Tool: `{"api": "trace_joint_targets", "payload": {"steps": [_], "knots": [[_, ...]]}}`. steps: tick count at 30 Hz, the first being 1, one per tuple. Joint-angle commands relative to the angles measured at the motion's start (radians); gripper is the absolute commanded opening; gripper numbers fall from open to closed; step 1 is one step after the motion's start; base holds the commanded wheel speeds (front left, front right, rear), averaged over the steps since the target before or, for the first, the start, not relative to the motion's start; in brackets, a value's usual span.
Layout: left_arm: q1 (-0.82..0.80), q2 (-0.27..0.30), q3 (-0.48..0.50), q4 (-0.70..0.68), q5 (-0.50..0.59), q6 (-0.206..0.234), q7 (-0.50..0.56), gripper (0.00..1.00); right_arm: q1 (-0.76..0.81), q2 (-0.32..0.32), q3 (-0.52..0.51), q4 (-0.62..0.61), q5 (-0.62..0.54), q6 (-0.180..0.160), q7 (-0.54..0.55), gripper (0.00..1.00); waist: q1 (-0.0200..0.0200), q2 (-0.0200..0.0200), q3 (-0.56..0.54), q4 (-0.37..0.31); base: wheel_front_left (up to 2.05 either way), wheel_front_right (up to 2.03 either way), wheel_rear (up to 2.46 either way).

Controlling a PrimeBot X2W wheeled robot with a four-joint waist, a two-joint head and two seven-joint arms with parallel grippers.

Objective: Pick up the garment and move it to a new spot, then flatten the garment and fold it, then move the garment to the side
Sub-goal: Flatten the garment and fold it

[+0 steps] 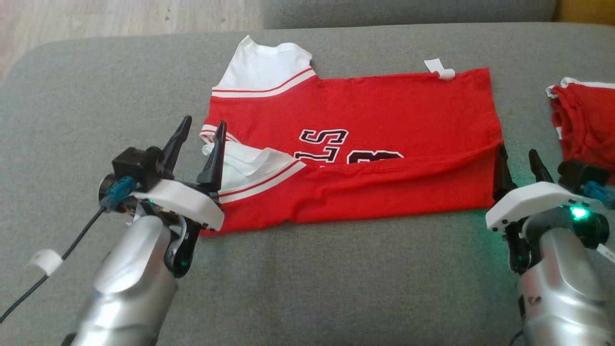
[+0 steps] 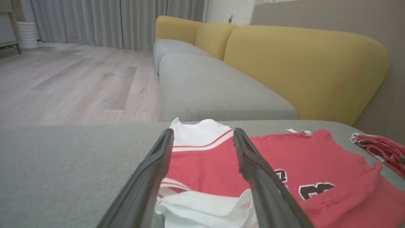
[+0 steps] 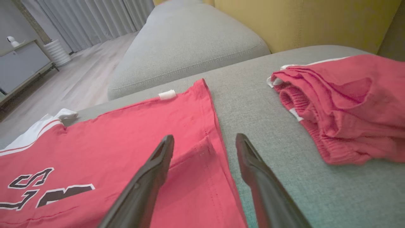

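We've got the big grey cushion [image 1: 336, 288] under everything, with its edges running out of the head view. The red jersey [image 1: 384, 105] lies spread across the middle of it. Its near edge is folded up over itself, so the black lettering [image 1: 326, 137] is half covered and we can't read it. Off to the right there's a second red garment [image 1: 588, 120], bunched up, cut off by the frame and apart from the jersey. Our left gripper [image 1: 204, 121] sits over the crumpled white sleeve [image 1: 245, 166], fingers spread, nothing pinched, and it hides part of the sleeve. Our right gripper [image 1: 517, 149] is at the opposite near corner, jaws wide too, holding nothing. A tiny white tag [image 1: 446, 73] pokes out at the far edge.
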Motion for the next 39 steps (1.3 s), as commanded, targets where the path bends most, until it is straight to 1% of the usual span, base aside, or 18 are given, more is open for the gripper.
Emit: {"api": "trace_joint_targets", "payload": {"steps": [1,4,7,11,14,16,20,25,32,39], "knots": [[-0.023,0.024,0.030,-0.055,-0.013,-0.006,-0.021,1.00,-0.013,-0.005,0.022,-0.037,-0.009,0.007,-0.021,1.00,-0.0001,0.0000,-0.009,0.001,0.00,0.00,0.00],[0.042,0.034,0.032,-0.119,-0.031,-0.006,-0.032,1.00,0.032,-0.005,0.019,-0.074,-0.019,0.007,-0.034,1.00,-0.0001,0.0000,-0.025,0.003,0.00,0.00,0.00],[0.139,0.052,0.028,-0.189,-0.048,0.009,-0.011,1.00,0.094,-0.005,0.014,-0.136,-0.027,0.007,-0.036,1.00,-0.0001,0.0000,-0.041,0.009,0.00,0.00,0.00],[0.276,0.081,0.035,-0.279,-0.076,0.064,0.044,1.00,0.185,-0.005,0.011,-0.240,-0.022,0.007,-0.016,1.00,-0.0001,0.0000,-0.054,0.014,0.00,0.00,0.00],[0.354,0.091,0.046,-0.329,-0.109,0.103,0.093,1.00,0.244,-0.005,0.010,-0.324,-0.014,0.007,0.012,1.00,-0.0001,0.0000,-0.056,0.017,0.00,0.00,0.00],[0.385,0.092,0.049,-0.349,-0.131,0.121,0.131,1.00,0.274,-0.005,0.014,-0.375,-0.004,0.007,0.036,1.00,-0.0001,0.0000,-0.051,0.017,0.00,0.00,0.00],[0.395,0.078,0.066,-0.358,-0.174,0.152,0.179,1.00,0.308,-0.005,0.027,-0.457,0.010,0.007,0.081,1.00,-0.0001,0.0000,-0.032,0.011,0.00,0.00,0.00],[0.368,0.059,0.090,-0.320,-0.210,0.182,0.211,1.00,0.316,-0.005,0.044,-0.524,0.017,0.007,0.122,1.00,-0.0001,0.0000,-0.003,-0.003,0.00,0.00,0.00],[0.332,0.052,0.088,-0.267,-0.222,0.189,0.245,1.00,0.314,-0.005,0.045,-0.558,0.015,0.007,0.151,1.00,-0.0001,0.0000,0.021,-0.014,0.00,0.00,0.00],[0.312,0.044,0.064,-0.216,-0.232,0.193,0.307,1.00,0.305,-0.005,0.036,-0.553,0.009,0.007,0.163,1.00,-0.0001,0.0000,0.038,-0.014,0.00,0.00,0.00]]}}
